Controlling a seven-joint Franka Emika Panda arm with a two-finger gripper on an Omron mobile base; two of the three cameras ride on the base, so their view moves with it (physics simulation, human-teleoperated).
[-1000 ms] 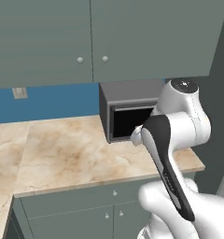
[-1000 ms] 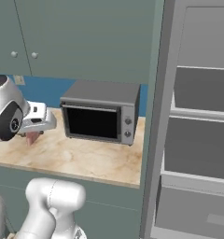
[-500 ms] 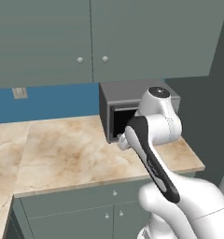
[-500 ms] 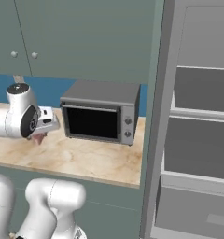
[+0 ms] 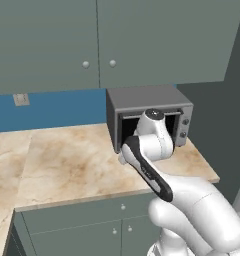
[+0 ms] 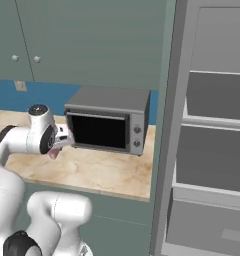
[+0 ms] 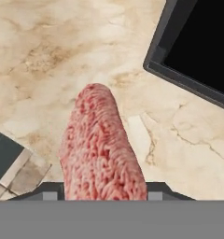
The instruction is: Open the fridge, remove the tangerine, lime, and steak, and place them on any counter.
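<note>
My end effector (image 6: pixel 56 147) is clamped on the steak (image 7: pixel 101 149), its long axis pointing away from me, hanging over the counter (image 7: pixel 48 56) beside the microwave (image 6: pixel 109 122).

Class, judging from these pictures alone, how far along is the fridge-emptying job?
Done: the tall light-grey fridge stands open, its visible grey shelves bare. In hand: the gripper is shut on the pink-red raw steak, over the beige marble counter beside the grey microwave. Left: setting it down. Neither fruit can be checked here.
</note>
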